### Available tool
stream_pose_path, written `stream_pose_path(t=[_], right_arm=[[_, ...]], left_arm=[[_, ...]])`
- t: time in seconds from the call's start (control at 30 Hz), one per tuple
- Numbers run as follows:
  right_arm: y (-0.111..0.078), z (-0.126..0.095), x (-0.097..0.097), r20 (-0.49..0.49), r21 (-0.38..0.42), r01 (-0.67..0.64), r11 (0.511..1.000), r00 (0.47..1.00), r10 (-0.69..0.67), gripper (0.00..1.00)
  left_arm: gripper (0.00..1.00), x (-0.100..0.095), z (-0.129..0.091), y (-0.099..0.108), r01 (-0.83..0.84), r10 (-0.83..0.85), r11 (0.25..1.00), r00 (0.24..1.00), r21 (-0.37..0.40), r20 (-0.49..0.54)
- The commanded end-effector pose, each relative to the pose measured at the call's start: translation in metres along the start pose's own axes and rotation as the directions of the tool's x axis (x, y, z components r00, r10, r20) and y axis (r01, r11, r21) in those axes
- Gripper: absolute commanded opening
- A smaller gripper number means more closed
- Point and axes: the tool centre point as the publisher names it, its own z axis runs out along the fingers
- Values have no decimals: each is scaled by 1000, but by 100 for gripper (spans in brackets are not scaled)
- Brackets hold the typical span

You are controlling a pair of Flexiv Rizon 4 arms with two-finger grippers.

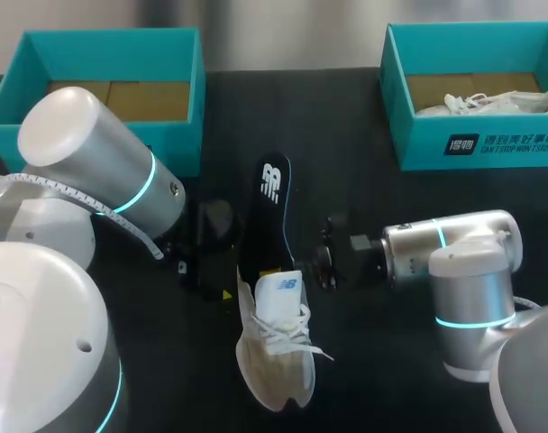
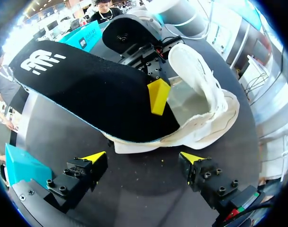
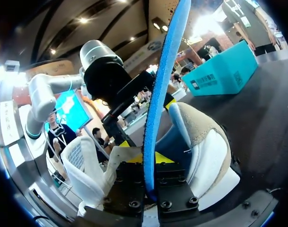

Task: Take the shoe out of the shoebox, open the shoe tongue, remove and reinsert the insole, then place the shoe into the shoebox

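A white shoe [image 1: 274, 356] lies on the black table with its toe toward the front edge. A black insole [image 1: 272, 203] with a white logo sticks out of its heel opening, pointing toward the back of the table. My right gripper [image 1: 285, 267] is shut on the insole near the shoe's opening. In the right wrist view the insole [image 3: 164, 80] stands edge-on between the fingers of this gripper [image 3: 148, 163], with the shoe [image 3: 208, 151] around it. My left gripper [image 2: 143, 158] is open just beside the shoe [image 2: 205, 101] and the insole [image 2: 87, 90], holding nothing.
An open teal shoebox [image 1: 179, 99] stands at the back left, partly behind my left arm. A second teal shoebox [image 1: 418, 135] at the back right holds another white shoe [image 1: 490, 101]. Both arms crowd the shoe from either side.
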Motion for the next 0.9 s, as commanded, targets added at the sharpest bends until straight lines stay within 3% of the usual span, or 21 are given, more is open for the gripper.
stream_pose_path(t=[0.03, 0.43, 0.9], right_arm=[[1, 0, 2, -1, 8, 11, 1000, 1000, -11, 12], [11, -5, 7, -5, 17, 50, 999, 999, -50, 30], [22, -4, 5, -23, 32, 87, 996, 996, -86, 32]], left_arm=[[100, 1, -1, 1, -1, 1, 1000, 1000, 2, 0], [100, 1, -1, 1, -1, 1, 1000, 1000, 2, 0], [100, 1, -1, 1, -1, 1, 1000, 1000, 2, 0]])
